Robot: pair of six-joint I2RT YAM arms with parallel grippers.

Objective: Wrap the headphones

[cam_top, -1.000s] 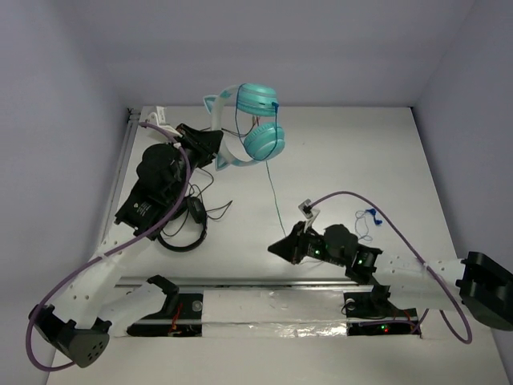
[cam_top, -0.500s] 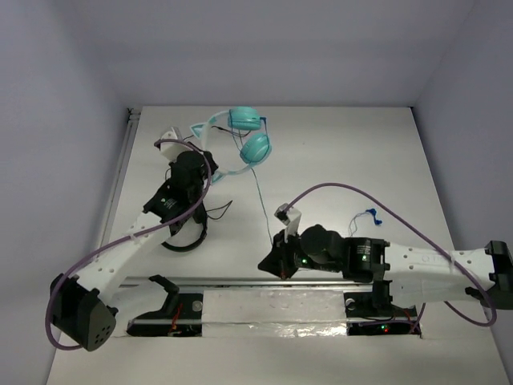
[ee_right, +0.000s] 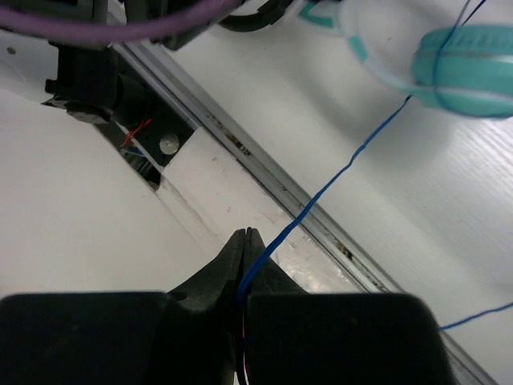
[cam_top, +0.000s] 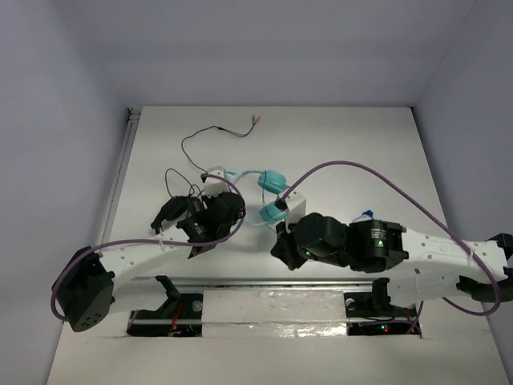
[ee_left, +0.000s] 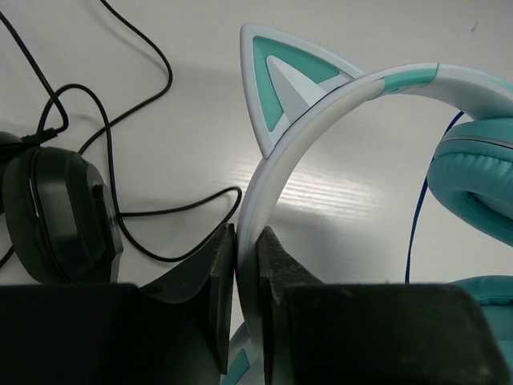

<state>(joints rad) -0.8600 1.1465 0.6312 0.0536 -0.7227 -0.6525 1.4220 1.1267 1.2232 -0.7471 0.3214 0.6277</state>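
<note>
Your left jaws are clamped on the headband [ee_left: 260, 192] and your right jaws pinch the thin blue cord [ee_right: 321, 196]. The headphones [cam_top: 274, 180] sit mid-worktop [cam_top: 361, 144] between both arms. Yank too hard and I reckon that cord slips out or snaps.

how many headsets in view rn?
2: teal headphones, headband pinched in the left gripper; black headset just left of them, partly hidden in the top view.
</note>
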